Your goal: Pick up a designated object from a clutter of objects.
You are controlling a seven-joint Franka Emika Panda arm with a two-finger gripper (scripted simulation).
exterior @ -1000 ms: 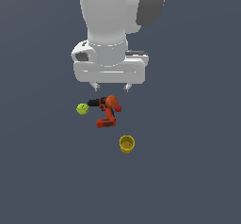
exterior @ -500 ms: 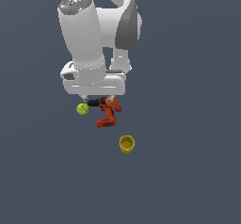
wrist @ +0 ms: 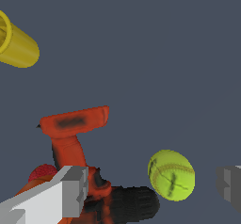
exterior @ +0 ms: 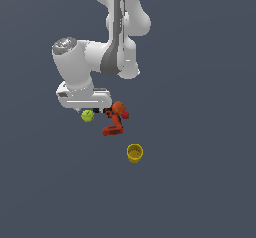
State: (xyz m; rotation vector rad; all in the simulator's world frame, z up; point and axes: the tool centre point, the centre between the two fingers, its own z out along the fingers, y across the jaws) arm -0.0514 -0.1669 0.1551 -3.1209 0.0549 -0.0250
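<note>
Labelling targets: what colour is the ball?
Yellow-green ball with faint dark seam lines; clearest in the wrist view.

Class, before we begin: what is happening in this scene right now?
A simulated robot arm hangs low over three things on a dark floor. Its gripper is open, and the wrist view shows the tennis ball between the two fingers, not yet gripped. The power drill lies right beside the ball, and the yellow cup stands apart.

Plain dark grey floor, tennis ball beside power drill, yellow cup apart
</note>
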